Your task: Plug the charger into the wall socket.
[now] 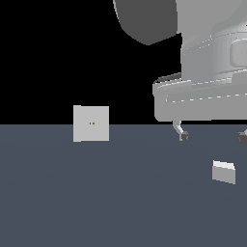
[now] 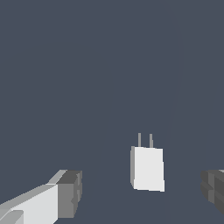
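Observation:
The charger is a small light-grey block with a whiter top, lying on the dark floor at the exterior view's right. In the wrist view the charger shows two thin prongs sticking out of one end. My gripper hangs open above the charger, apart from it, with its fingertips spread wide. In the wrist view the gripper is open and empty, and the charger lies between the two fingers, nearer one side. The wall socket is an upright light-grey square plate with two orange-brown dots, at the exterior view's left.
The arm's large grey body fills the upper right of the exterior view. The dark blue-grey floor stretches between the socket and the charger.

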